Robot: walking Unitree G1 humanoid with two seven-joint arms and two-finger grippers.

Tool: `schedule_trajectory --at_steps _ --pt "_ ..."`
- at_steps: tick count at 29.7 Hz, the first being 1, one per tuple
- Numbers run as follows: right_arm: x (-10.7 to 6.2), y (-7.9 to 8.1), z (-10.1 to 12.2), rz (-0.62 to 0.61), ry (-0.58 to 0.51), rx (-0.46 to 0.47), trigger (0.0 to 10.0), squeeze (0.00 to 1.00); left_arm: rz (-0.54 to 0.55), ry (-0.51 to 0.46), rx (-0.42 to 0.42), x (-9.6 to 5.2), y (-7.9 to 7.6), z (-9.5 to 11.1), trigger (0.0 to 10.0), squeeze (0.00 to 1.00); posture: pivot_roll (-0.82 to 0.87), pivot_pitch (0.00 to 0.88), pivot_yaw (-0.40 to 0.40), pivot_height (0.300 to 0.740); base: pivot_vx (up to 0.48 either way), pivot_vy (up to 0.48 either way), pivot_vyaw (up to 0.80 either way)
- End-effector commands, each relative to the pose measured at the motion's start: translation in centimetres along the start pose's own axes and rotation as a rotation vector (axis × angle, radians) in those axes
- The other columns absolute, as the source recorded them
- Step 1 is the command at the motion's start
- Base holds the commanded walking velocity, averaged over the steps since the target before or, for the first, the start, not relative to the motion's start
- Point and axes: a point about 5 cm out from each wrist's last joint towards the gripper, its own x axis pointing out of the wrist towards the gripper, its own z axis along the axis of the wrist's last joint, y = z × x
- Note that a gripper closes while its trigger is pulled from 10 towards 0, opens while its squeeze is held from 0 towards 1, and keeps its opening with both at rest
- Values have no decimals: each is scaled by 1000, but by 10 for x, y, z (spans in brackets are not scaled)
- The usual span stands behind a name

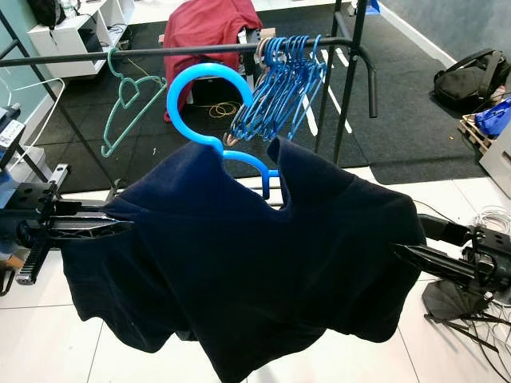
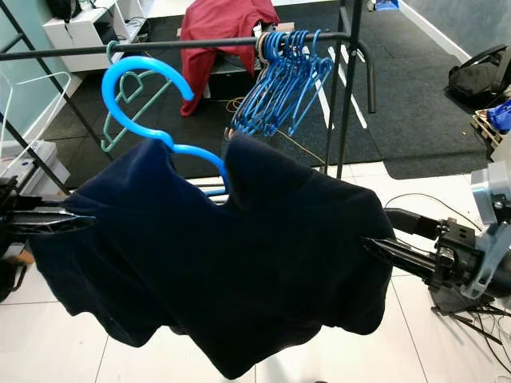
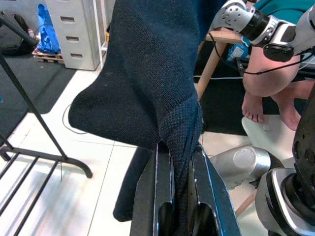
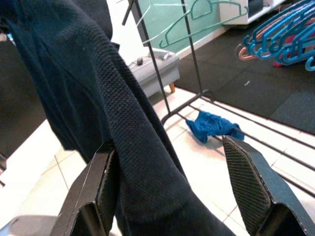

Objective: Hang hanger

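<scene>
Left eye view places the blue hanger (image 1: 209,104) in front of and just below the black rail (image 1: 200,50), its large round hook wholly below the rail and not over it. A dark navy garment (image 1: 239,263) is draped on the hanger and stretched between both hands. The left hand (image 1: 120,227) meets the garment's left edge; the right hand (image 1: 403,254) meets its right edge. A teal hanger (image 1: 129,100) and a bunch of blue hangers (image 1: 279,84) hang on the rail.

Left wrist view shows the left hand (image 3: 181,162) clenched on a garment fold, and a seated person's bare feet (image 3: 268,108).

Right wrist view shows the right hand (image 4: 170,191) spread, with the garment lying against one finger, and a blue cloth (image 4: 211,125) on the floor.

No legible writing is visible.
</scene>
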Motion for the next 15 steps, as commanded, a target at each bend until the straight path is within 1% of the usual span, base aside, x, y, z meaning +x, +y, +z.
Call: schedule_trajectory --at_steps 1,3,5,8,12,13,14,15 --pt "10 -4 -13 -18 25 2 10000 0 18 -26 12 -1 4 -1 10000 0 -163 115 72 740 0 0 0" --pt "10 -4 -13 -18 25 2 10000 0 18 -26 12 -1 4 -1 10000 0 -163 115 72 740 0 0 0" --pt "27 -14 -25 -42 22 1 10000 0 66 -54 -2 -2 14 -10 10000 0 -153 105 70 740 0 0 0" --pt "47 -20 -30 -24 6 4 10000 0 151 -73 -25 -1 28 -28 10000 0 -150 97 67 740 0 0 0" --pt "53 -23 -30 -18 1 -2 9922 0 165 -82 -41 0 32 -34 10000 0 -156 97 66 740 0 0 0" --pt "54 -26 -29 -35 -1 -10 9373 0 161 -89 -47 0 31 -35 10000 0 -160 98 67 740 0 0 0" --pt "55 -28 -29 -47 -2 -16 9373 0 158 -94 -51 1 31 -36 10000 0 -160 98 67 740 0 0 0" --pt "56 -31 -29 -61 -9 -20 8745 0 156 -99 -57 1 31 -36 10000 0 -161 97 67 740 0 0 0"
